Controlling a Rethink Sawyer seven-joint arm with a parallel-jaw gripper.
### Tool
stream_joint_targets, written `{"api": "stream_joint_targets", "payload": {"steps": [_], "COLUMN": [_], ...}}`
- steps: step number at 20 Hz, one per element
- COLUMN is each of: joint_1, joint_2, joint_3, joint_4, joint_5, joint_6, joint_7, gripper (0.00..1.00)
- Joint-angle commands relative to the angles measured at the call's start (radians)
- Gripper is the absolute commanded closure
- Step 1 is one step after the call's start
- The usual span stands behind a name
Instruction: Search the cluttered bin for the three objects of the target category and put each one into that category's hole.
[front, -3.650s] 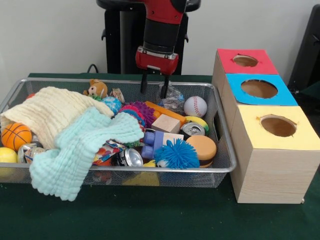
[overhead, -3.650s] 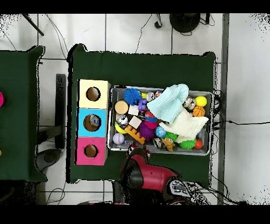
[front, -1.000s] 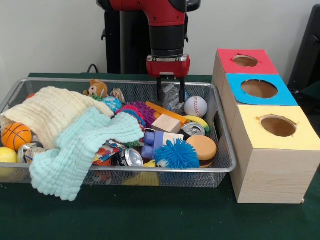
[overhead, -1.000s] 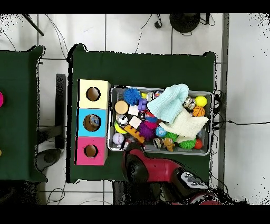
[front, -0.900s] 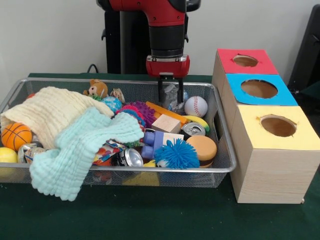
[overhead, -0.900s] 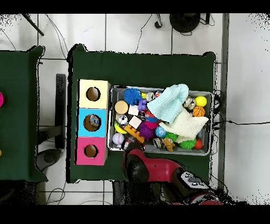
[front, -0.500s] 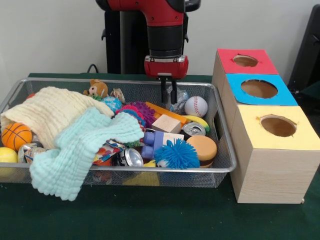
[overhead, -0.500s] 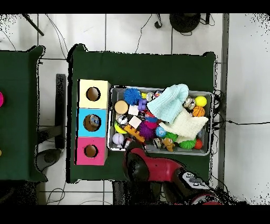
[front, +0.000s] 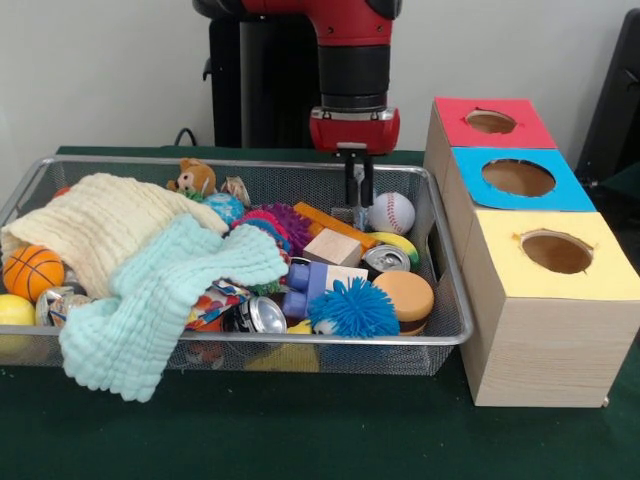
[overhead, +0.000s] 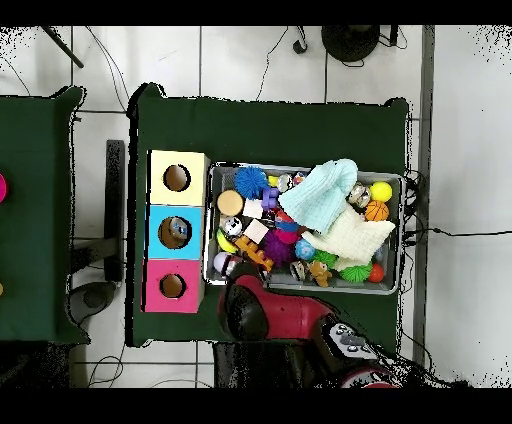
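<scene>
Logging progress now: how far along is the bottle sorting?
One item looks sorted so far. The end effector is down in the bin, shut beside the baseball, where a clear bottle was a moment ago; a grasp isn't confirmable. What looks like a bottle shows in the blue hole, none at the red or yellow hole.

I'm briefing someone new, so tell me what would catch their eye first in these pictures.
The red arm's gripper hangs shut over the far right of the bin, beside a baseball. A pale green cloth spills over the bin's front rim at the left. To the right stand three boxes with red, blue and yellow holed tops.
</scene>
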Motion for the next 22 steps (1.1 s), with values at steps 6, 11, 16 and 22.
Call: {"api": "stream_joint_targets", "payload": {"steps": [6,11,16,22], "joint_1": [0.053,0.064,0.085,0.076], "joint_2": [-0.183,-0.262,-0.291,-0.267], "joint_3": [0.044,0.041,0.032,0.015], "joint_4": [0.017,0.029,0.042,0.032], "joint_5": [0.112,0.130,0.134,0.095], "joint_6": [0.294,0.383,0.397,0.326], "joint_7": [0.129,0.129,0.149,0.131], "gripper": [1.00,1.00,1.00,1.00]}}
